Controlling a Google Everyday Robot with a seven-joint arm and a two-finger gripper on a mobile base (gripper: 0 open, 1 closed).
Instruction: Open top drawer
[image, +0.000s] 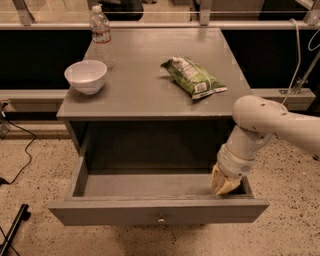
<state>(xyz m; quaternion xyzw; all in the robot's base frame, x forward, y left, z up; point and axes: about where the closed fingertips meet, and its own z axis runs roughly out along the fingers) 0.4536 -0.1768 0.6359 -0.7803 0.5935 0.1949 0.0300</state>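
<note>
The top drawer is a wide grey wooden drawer with a small brass knob at the centre of its front panel. It stands pulled far out from the grey cabinet, and its inside looks empty. My gripper hangs from the white arm that comes in from the right. It reaches down into the drawer's right end, just behind the front panel.
On the cabinet top stand a white bowl at the left, a clear water bottle behind it, and a green chip bag at the right. A black cable lies on the speckled floor at the left.
</note>
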